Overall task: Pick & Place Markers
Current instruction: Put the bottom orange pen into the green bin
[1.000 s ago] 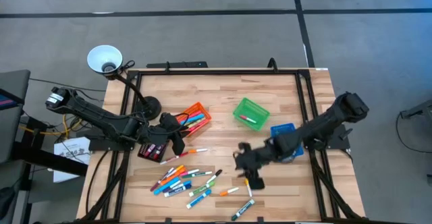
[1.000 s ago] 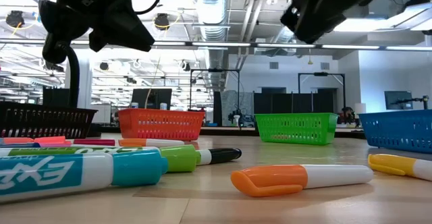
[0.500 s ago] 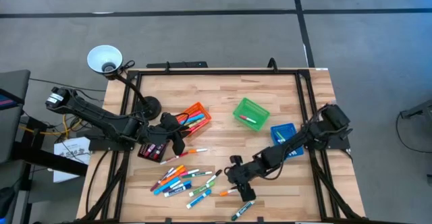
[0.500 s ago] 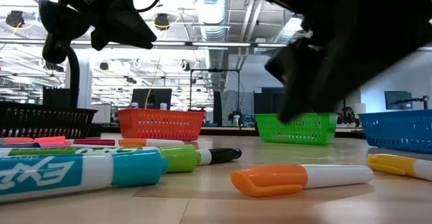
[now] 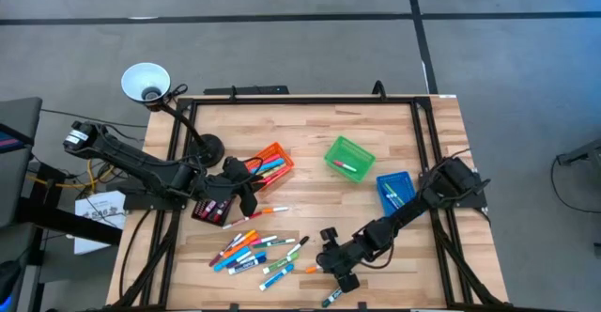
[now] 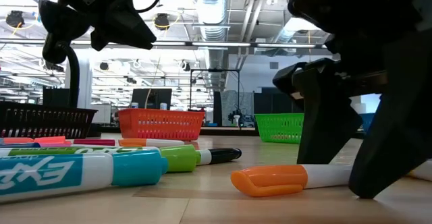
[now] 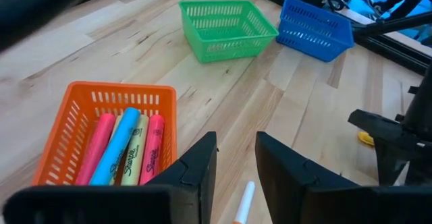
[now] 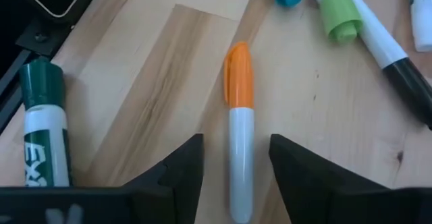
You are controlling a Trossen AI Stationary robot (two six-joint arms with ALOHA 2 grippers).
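Many capped markers (image 5: 254,251) lie loose on the wooden table's near left part. One with an orange cap and white barrel (image 8: 239,116) lies apart from them, also seen at table height (image 6: 270,179). My right gripper (image 8: 236,146) is open and low over it (image 5: 331,263). Its two fingers stand on either side of the white barrel without touching it, their tips down at the tabletop (image 6: 351,163). My left gripper (image 5: 249,195) is open and waits above the table beside the orange bin (image 7: 101,136), which holds several markers.
A green bin (image 5: 349,158) and a blue bin (image 5: 394,188) sit toward the table's right, and a black bin (image 5: 211,207) at the left. A green-capped marker (image 8: 44,136) lies near the table's edge beside my right gripper. A white lamp (image 5: 146,82) stands at the far left corner.
My right gripper has swung from beside the blue bin toward the table's near edge and left, and has come down. Its fingers now straddle the orange-capped marker. The marker has not moved.
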